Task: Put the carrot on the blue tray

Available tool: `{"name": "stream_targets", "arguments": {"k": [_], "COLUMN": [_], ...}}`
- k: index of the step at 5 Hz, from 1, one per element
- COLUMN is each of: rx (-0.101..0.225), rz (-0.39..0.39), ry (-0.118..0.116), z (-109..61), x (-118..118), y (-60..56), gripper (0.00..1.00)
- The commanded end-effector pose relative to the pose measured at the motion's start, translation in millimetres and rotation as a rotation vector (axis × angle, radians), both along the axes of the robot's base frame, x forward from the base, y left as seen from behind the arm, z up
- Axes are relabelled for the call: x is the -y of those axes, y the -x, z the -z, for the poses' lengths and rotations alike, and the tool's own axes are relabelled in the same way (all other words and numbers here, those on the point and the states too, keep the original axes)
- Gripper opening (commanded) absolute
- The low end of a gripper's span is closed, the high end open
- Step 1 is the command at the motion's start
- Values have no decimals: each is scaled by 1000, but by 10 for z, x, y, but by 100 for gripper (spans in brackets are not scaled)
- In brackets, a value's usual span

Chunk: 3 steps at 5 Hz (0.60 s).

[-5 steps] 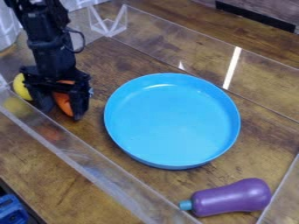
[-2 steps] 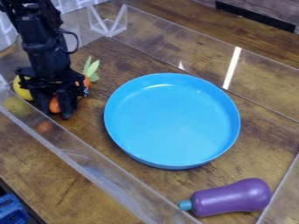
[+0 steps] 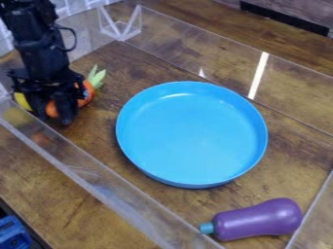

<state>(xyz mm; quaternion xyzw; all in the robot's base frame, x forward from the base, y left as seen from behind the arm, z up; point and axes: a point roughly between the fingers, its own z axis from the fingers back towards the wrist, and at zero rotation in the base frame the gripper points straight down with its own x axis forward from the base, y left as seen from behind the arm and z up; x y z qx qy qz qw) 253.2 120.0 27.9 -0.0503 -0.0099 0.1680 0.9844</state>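
The orange carrot [image 3: 82, 93] lies at the left of the wooden table, its yellow-green leafy top pointing back and right. My black gripper [image 3: 55, 107] comes down from above, its fingers shut around the carrot's body, which hides most of it. The round blue tray [image 3: 156, 167] sits empty in the middle of the table, a short way right of the carrot.
A yellow lemon [image 3: 19, 98] peeks out just left of the gripper. A purple eggplant [image 3: 258, 220] lies at the front right. A clear plastic wall [image 3: 92, 185] runs along the front-left edge. A clear plastic stand [image 3: 120, 19] is at the back.
The fingers have shut around the carrot. The gripper has shifted a little left and back, and the carrot's leafy top now shows beside it.
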Motion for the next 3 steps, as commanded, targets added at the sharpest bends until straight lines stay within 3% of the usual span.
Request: {"name": "stream_targets", "arguments": {"k": [1,3], "rx": [75,90], "rz": [-14,-24], "ry": [-48,-25], "z": [-195,-118], "x": [-159,-140], "y": [-91,-112], "gripper": [100,100]}}
